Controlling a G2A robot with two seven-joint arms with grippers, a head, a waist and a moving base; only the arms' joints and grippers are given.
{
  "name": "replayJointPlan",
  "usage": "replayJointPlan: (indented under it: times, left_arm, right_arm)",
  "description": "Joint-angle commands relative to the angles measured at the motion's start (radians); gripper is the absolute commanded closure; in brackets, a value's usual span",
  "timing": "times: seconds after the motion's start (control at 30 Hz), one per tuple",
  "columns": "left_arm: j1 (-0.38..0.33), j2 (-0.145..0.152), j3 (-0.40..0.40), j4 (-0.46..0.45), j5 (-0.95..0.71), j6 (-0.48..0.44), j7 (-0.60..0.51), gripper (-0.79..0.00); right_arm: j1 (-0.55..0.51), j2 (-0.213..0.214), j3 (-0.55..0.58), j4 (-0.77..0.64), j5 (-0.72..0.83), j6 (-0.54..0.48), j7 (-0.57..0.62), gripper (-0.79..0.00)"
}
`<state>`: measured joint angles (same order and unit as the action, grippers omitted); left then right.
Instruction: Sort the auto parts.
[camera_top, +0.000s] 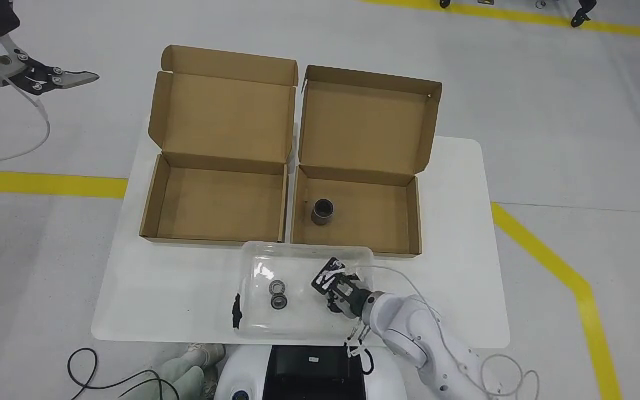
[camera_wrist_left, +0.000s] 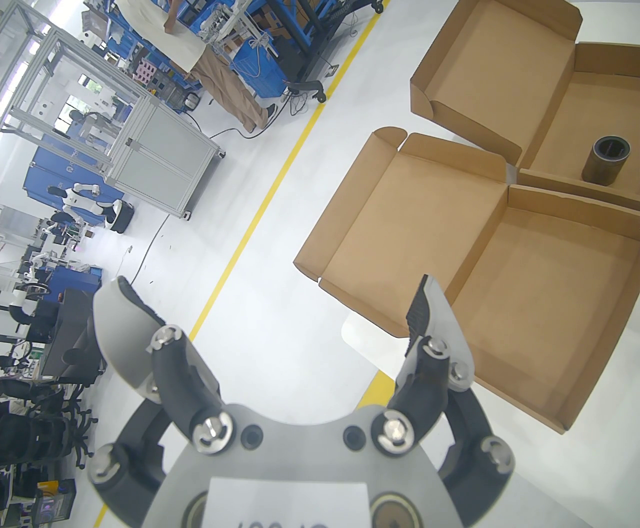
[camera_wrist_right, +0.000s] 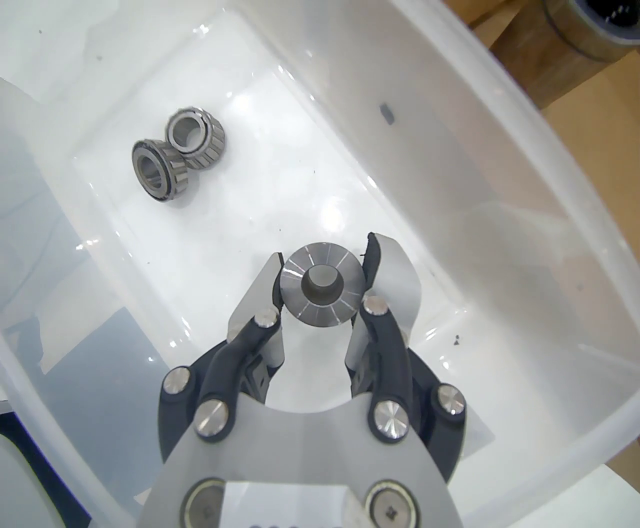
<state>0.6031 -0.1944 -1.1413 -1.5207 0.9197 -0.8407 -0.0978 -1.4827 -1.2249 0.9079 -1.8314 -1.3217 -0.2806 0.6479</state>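
Note:
A clear plastic bin (camera_top: 256, 256) stands at the table's front edge. My right gripper (camera_wrist_right: 322, 267) (camera_top: 338, 284) is down inside it, shut on a round steel part with a centre hole (camera_wrist_right: 320, 292). Two tapered roller bearings (camera_wrist_right: 177, 152) (camera_top: 279, 293) lie touching each other on the bin floor, apart from the gripper. A dark cylindrical sleeve (camera_top: 323, 211) (camera_wrist_left: 603, 161) stands upright in the right cardboard box (camera_top: 395, 225). The left cardboard box (camera_top: 215, 205) (camera_wrist_left: 525, 300) holds nothing. My left gripper (camera_wrist_left: 272, 295) (camera_top: 45, 72) hangs open and empty over the floor, off the table's far left.
Both boxes have their lids (camera_top: 228, 100) folded back, standing up behind them. A small black object (camera_top: 235, 312) lies on the white table (camera_top: 455, 250) just left of the bin. Yellow floor lines (camera_top: 60, 184) run beside the table.

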Motion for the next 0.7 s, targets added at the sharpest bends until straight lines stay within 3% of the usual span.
replayJointPlan:
  times: [0.0,0.5,0.67]
  left_arm:
    - [0.000,0.000,0.000,0.000,0.000,0.000,0.000,-0.785]
    - [0.000,0.000,0.000,0.000,0.000,0.000,0.000,-0.785]
    - [0.000,0.000,0.000,0.000,0.000,0.000,0.000,-0.785]
  right_arm:
    - [0.001,0.001,-0.002,-0.010,-0.002,-0.015,-0.019,0.000]
    - [0.129,-0.012,-0.072,-0.027,0.005,-0.220,-0.225,0.000]
    - [0.180,-0.015,-0.052,-0.041,0.019,-0.244,-0.298,0.000]
